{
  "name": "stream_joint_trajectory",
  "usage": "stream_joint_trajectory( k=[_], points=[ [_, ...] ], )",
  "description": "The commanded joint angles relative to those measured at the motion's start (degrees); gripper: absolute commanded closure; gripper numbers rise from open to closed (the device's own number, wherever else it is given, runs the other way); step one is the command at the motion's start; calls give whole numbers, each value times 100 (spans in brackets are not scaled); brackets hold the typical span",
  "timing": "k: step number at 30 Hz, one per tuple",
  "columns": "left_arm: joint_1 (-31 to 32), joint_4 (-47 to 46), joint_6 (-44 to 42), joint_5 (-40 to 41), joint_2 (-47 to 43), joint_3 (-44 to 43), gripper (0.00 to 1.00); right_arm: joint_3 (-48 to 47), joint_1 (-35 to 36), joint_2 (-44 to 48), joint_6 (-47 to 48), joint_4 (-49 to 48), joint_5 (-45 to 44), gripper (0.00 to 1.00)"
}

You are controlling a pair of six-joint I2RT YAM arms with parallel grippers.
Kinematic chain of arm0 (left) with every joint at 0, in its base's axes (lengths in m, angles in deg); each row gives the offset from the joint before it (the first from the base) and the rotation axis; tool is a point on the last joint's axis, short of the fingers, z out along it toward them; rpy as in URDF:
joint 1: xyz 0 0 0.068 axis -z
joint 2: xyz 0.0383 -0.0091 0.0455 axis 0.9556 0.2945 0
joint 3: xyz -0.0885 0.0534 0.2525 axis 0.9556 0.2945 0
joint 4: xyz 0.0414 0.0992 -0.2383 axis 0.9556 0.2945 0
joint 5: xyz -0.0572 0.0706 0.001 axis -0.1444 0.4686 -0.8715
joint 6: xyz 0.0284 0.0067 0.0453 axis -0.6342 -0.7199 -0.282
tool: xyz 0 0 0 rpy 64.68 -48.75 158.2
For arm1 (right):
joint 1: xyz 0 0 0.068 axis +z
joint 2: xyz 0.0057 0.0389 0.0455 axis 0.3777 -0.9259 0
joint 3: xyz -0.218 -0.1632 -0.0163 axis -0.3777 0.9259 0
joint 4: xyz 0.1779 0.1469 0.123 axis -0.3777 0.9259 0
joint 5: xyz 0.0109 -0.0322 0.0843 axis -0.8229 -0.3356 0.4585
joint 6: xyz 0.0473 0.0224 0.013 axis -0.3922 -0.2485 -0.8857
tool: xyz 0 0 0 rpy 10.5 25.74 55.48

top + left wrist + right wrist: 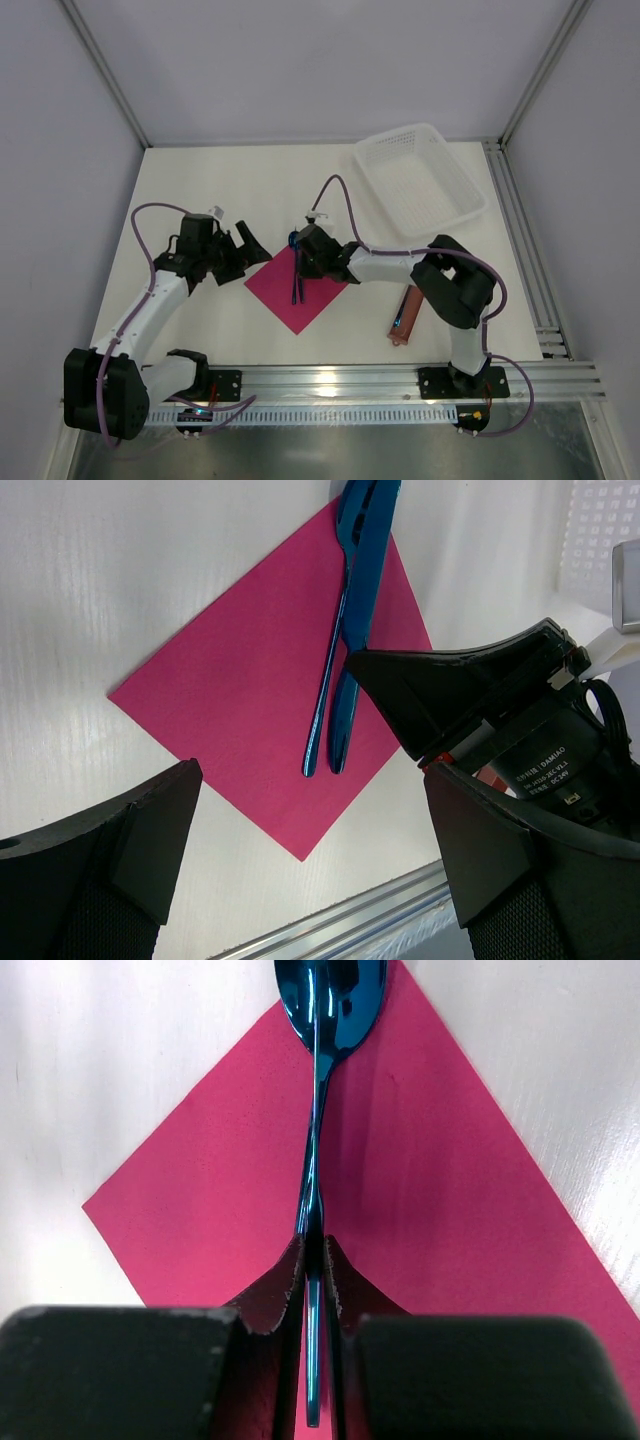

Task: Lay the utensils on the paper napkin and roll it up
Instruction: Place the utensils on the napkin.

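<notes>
Flagging the risk first: the right claw [313, 1250] has the knife [330, 1000] pinched by its handle, and the handle looks turned on its thin edge rather than lying flat. If the fingers let go like that, my guess is the knife flops sideways and slides away from the second blue piece [352, 670] lying right alongside it. That one looks like the spoon.

Other worry is the paper napkin [200, 1180]. It sits directly under the claw and the fingertips look very close to the paper, maybe touching. Paper that thin will likely catch on a pad and get dragged or creased if the claw backs out low instead of lifting first. That would skew the whole bundle before any rolling starts.

Also, the spoon bowl sits straight ahead of the claw at the napkin's far corner, and in the left wrist view both heads poke past that corner. So the roll may leave those ends bare, or the pieces may slip out that way.

Claw state: right one is closed down to a sliver, gripping just the slim handle, whose tail end runs back between the fingers toward the wrist.

The left claw [243, 253] is spread wide with nothing in it, hanging off to the left of the right claw, beside the napkin's left corner.
</notes>
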Motion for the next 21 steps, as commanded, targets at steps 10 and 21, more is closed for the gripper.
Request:
stream_joint_trajectory(
  k=[10, 21],
  points=[
    [-37, -33, -65, -9, -161, 12, 1, 78, 16, 147, -131, -107, -274, 78],
    [-37, 19, -153, -18, -161, -102, 2, 52, -19, 963, -201, 631, -529, 65]
  ],
)
